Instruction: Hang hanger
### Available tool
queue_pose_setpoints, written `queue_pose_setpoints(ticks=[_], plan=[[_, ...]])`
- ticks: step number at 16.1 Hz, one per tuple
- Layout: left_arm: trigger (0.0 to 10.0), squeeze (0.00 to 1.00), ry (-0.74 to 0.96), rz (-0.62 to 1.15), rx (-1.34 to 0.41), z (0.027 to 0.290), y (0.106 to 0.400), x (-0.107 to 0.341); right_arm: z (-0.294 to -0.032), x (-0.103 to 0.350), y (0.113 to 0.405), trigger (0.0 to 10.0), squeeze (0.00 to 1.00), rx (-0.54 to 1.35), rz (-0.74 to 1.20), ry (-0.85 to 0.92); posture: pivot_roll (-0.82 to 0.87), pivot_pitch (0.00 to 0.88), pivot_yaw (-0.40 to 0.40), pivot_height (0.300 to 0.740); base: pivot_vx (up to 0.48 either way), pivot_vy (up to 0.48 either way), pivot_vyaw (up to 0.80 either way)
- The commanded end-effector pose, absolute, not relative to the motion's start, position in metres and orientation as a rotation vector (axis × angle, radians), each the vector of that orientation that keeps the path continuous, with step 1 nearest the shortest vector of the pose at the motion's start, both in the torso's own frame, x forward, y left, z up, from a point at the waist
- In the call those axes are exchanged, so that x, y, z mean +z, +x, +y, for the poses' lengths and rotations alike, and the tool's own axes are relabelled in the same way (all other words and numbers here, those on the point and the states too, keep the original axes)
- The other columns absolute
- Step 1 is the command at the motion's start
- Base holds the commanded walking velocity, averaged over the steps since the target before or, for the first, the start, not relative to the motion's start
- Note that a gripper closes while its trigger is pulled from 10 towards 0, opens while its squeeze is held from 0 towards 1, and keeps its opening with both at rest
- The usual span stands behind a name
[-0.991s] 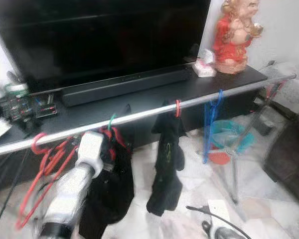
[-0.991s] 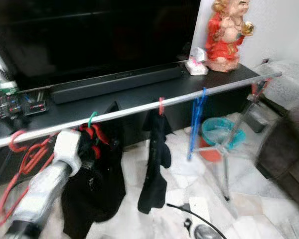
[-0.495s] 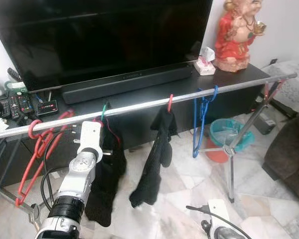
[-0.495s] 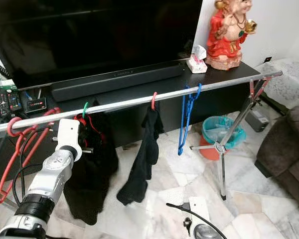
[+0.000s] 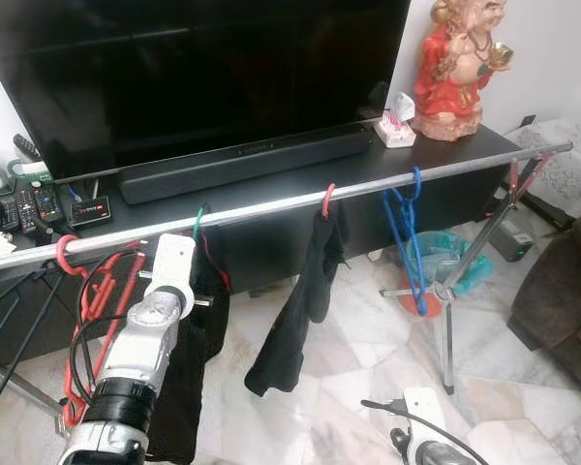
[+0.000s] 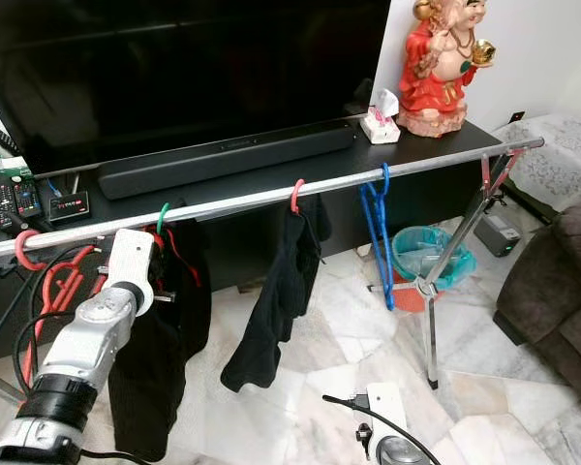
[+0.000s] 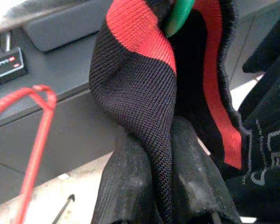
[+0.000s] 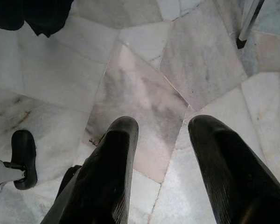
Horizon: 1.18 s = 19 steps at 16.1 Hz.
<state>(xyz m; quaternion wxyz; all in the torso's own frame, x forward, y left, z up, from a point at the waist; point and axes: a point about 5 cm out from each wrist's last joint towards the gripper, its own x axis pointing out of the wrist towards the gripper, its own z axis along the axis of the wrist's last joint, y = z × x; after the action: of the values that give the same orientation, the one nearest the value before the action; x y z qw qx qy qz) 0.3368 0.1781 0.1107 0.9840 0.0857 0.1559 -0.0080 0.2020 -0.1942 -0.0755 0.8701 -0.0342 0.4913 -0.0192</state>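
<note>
A silver rail (image 5: 271, 205) runs across in front of the TV stand. On it hangs a green hanger (image 6: 162, 215) carrying a black garment with a red band (image 7: 135, 42). My left gripper (image 7: 161, 140) is shut on that garment's fabric just below the green hook. Red hangers (image 5: 87, 291) hang at the rail's left end. A red hanger (image 5: 326, 199) with a dark garment (image 5: 295, 320) and a bare blue hanger (image 5: 407, 232) hang further right. My right gripper (image 8: 161, 128) hangs open over the marble floor, holding nothing.
Behind the rail stands a black TV stand (image 5: 484, 145) with a TV (image 5: 194, 68), a soundbar (image 5: 242, 165), a red figurine (image 5: 455, 68) and remotes (image 5: 29, 199). The rack's tripod leg (image 5: 447, 320), a teal bin (image 5: 436, 262) and a brown sofa (image 5: 562, 310) are to the right.
The head view has steadied. The hung garments and the blue hanger have swung on the rail. My left gripper stays on the garment at the green hanger.
</note>
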Motion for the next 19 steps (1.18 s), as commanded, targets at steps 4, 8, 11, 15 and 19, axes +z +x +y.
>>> queue_pose_setpoints(ticks=[4, 8, 11, 15, 19], plan=[[10.0, 0.0, 0.183, 0.392, -0.07, 0.183, 0.32, 0.108, -0.194, -0.076, 0.201, 10.0, 0.0, -0.044, 1.03, -0.062, 0.07, 0.0, -0.037, 0.74, 0.0, 0.0, 0.0], [10.0, 1.0, 0.143, 0.381, -0.103, 0.185, 0.31, 0.108, -0.194, -0.076, 0.202, 10.0, 0.0, -0.043, 1.03, -0.061, 0.07, 0.0, -0.037, 0.74, 0.0, 0.0, 0.0], [10.0, 1.0, 0.126, 0.381, -0.129, 0.182, 0.306, 0.111, -0.194, -0.076, 0.202, 10.0, 0.0, -0.044, 1.03, -0.062, 0.07, 0.0, -0.038, 0.74, 0.0, 0.0, 0.0], [10.0, 1.0, 0.114, 0.296, -0.193, 0.179, 0.302, 0.129, -0.194, -0.076, 0.202, 10.0, 0.0, -0.045, 1.026, -0.06, 0.07, 0.0, -0.038, 0.74, 0.0, 0.0, 0.0], [10.0, 1.0, 0.079, 0.255, -0.337, 0.184, 0.273, 0.146, -0.194, -0.075, 0.202, 10.0, 0.0, -0.042, 1.026, -0.062, 0.08, 0.0, -0.038, 0.74, 0.0, 0.0, 0.0]])
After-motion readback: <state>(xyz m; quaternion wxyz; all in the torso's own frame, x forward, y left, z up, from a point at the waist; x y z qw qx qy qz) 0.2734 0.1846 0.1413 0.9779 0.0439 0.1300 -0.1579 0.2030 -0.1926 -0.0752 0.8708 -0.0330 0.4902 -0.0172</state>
